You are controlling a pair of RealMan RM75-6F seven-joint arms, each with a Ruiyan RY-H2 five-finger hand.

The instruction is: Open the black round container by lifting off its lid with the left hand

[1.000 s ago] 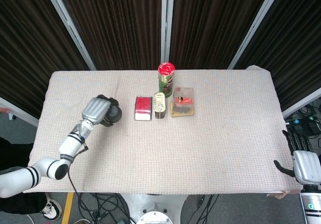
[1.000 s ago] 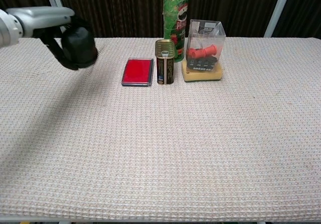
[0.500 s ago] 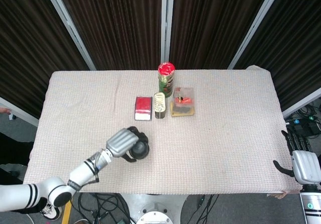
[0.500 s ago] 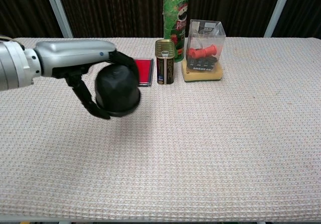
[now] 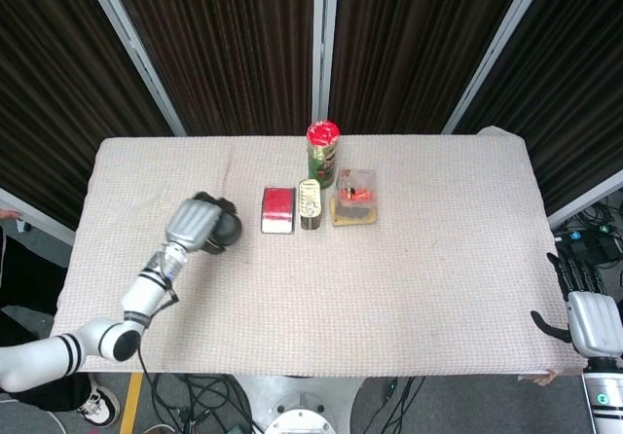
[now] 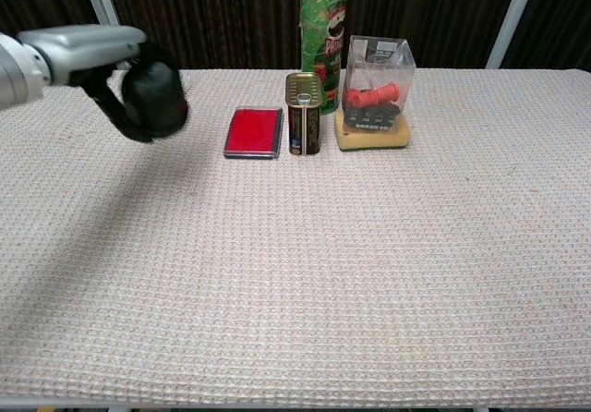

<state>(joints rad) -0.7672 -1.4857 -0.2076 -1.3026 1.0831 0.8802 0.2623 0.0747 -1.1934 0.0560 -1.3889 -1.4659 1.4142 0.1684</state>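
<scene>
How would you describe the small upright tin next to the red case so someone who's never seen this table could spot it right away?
Start at the tall green chip tube with the red lid at the back of the table. Just in front of it stands the tin, between the flat red case on its left and the clear box of red and black parts on its right. It is the only dark, gold-rimmed metal can standing on end.

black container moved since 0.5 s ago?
Yes. The left hand carried the black container back toward the far left; it is now level with the red flat box, no longer nearer the front.
</scene>
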